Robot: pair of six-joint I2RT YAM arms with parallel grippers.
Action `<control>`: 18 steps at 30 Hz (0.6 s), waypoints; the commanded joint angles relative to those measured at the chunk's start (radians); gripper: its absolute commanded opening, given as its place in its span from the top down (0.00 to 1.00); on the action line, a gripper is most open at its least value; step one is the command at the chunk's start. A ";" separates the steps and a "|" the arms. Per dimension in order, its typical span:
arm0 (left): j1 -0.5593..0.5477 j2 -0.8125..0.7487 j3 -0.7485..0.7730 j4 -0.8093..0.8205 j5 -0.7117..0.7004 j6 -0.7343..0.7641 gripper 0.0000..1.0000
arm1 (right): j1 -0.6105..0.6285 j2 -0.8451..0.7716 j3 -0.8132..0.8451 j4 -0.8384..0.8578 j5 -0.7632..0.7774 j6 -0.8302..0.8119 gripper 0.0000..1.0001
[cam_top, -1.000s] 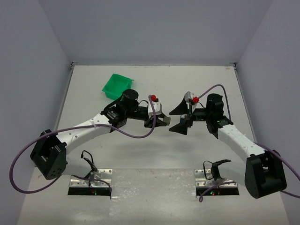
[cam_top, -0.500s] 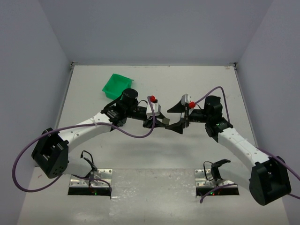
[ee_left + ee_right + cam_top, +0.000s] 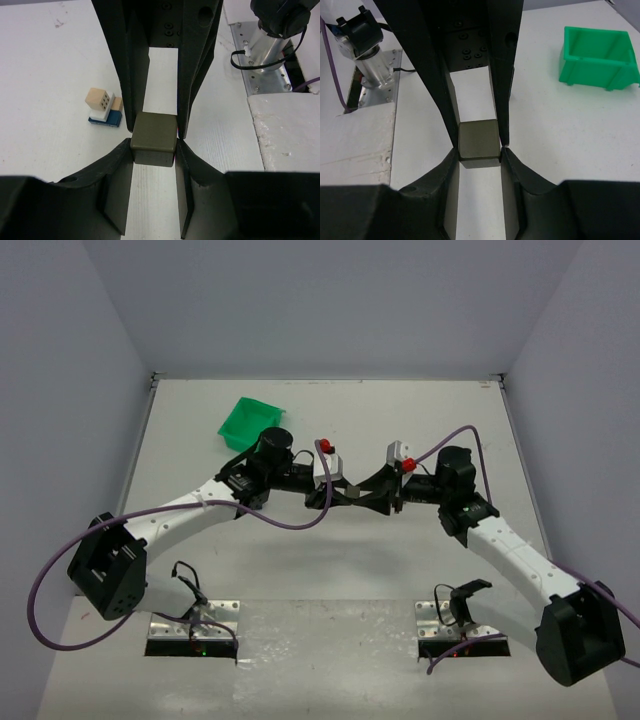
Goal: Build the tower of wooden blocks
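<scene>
The left gripper is closed on the dark cube, its two fingers pressed to the block's opposite sides. The right gripper meets it head-on with narrow jaws touching the same cube, so both pairs of fingers flank it above the table. The cube is matt olive-brown with rounded edges and plain faces.

Just beside the grippers, on the table, stands the wood block tower. It has a blue block at the bottom and a white slab on that. A tan cube with small dark dots on one face sits on top, with another tan piece close behind it.

Well apart sits a green bin.
</scene>
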 commanded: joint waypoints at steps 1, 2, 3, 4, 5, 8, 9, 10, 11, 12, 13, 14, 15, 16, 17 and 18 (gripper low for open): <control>0.002 0.003 0.001 0.050 0.015 -0.017 1.00 | 0.001 -0.001 0.045 0.024 0.074 -0.001 0.80; 0.002 0.003 0.001 0.050 0.011 -0.020 0.99 | 0.001 -0.001 0.045 0.029 0.085 0.003 0.86; 0.002 0.004 0.002 0.050 0.007 -0.022 0.98 | 0.001 -0.001 0.045 0.034 0.098 0.006 0.91; 0.002 0.005 0.001 0.051 0.005 -0.022 0.95 | 0.000 0.001 0.045 0.039 0.114 0.010 0.93; 0.003 0.005 0.001 0.052 0.002 -0.021 0.88 | 0.000 0.002 0.046 0.047 0.127 0.016 0.96; 0.005 0.005 -0.003 0.059 -0.006 -0.029 0.52 | 0.000 0.013 0.062 0.048 0.171 0.051 1.00; 0.009 0.005 -0.005 0.067 -0.016 -0.044 0.17 | 0.000 0.023 0.078 0.039 0.194 0.048 1.00; 0.011 0.005 -0.005 0.073 -0.018 -0.051 0.07 | 0.000 0.029 0.087 0.038 0.201 0.041 1.00; 0.014 0.005 -0.006 0.080 -0.021 -0.062 0.00 | 0.000 0.038 0.099 0.033 0.211 0.036 1.00; 0.016 0.006 -0.008 0.088 -0.026 -0.078 0.00 | 0.000 0.048 0.118 0.024 0.225 0.033 1.00; 0.019 0.004 -0.012 0.092 -0.034 -0.091 0.00 | -0.001 0.053 0.135 0.016 0.241 0.002 1.00; 0.022 0.001 -0.016 0.095 -0.042 -0.104 0.00 | -0.003 0.059 0.153 0.008 0.256 -0.028 1.00; 0.024 -0.002 -0.021 0.109 -0.058 -0.115 0.00 | -0.005 0.070 0.166 0.004 0.279 -0.065 1.00; 0.026 -0.007 -0.029 0.119 -0.073 -0.125 0.00 | -0.018 0.078 0.183 -0.005 0.294 -0.087 1.00; 0.032 -0.018 -0.044 0.135 -0.095 -0.140 0.00 | -0.029 0.094 0.218 -0.025 0.297 -0.103 1.00; 0.037 -0.032 -0.056 0.147 -0.114 -0.153 0.00 | -0.052 0.109 0.251 -0.060 0.290 -0.117 1.00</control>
